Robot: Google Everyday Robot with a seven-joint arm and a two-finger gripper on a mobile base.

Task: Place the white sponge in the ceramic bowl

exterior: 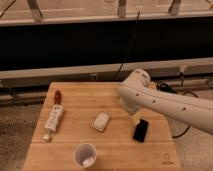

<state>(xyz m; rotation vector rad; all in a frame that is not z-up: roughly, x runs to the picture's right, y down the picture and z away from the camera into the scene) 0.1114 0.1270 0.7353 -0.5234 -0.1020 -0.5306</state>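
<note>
Wooden desk (80, 97) in the camera view holds the white sponge (100, 121) just left of the black phone (141, 130), so the gripper (134, 119), at the phone's upper-left corner, opening impossible to tell, should centre over the sponge before descending

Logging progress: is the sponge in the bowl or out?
Out. The sponge lies on the table; the gripper hangs to its right, by the phone. The bowl is not in view.
</note>
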